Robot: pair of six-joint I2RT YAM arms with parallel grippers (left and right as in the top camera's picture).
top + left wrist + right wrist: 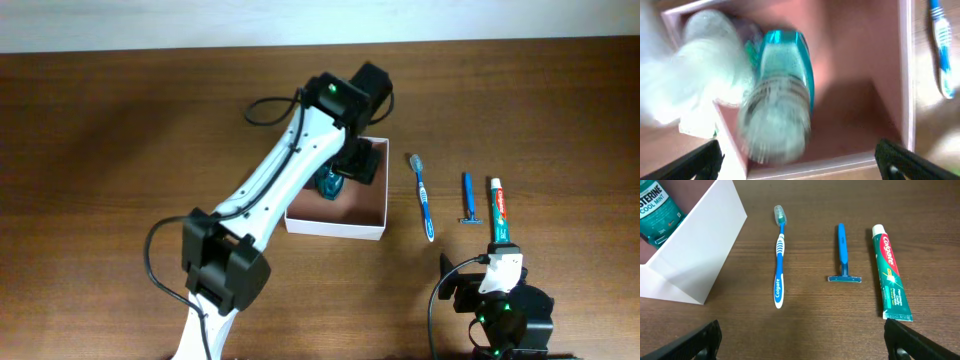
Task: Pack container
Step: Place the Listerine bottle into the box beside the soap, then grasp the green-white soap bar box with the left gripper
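The container (335,228) is a square white-walled box with a pinkish-brown inside, at the table's middle. A teal mouthwash bottle (329,185) is inside it at the left. My left gripper (355,160) hovers over the box. In the left wrist view its fingers (800,162) are wide apart and open, the blurred bottle (782,95) below them, not gripped. My right gripper (497,275) is open and empty near the front edge; its wrist view (802,340) shows bare table between the fingers.
To the right of the box lie a blue toothbrush (423,195), a blue razor (467,198) and a green toothpaste tube (499,212), side by side. A blurred whitish object (705,65) sits at the box's left corner. The left arm spans the box's left side.
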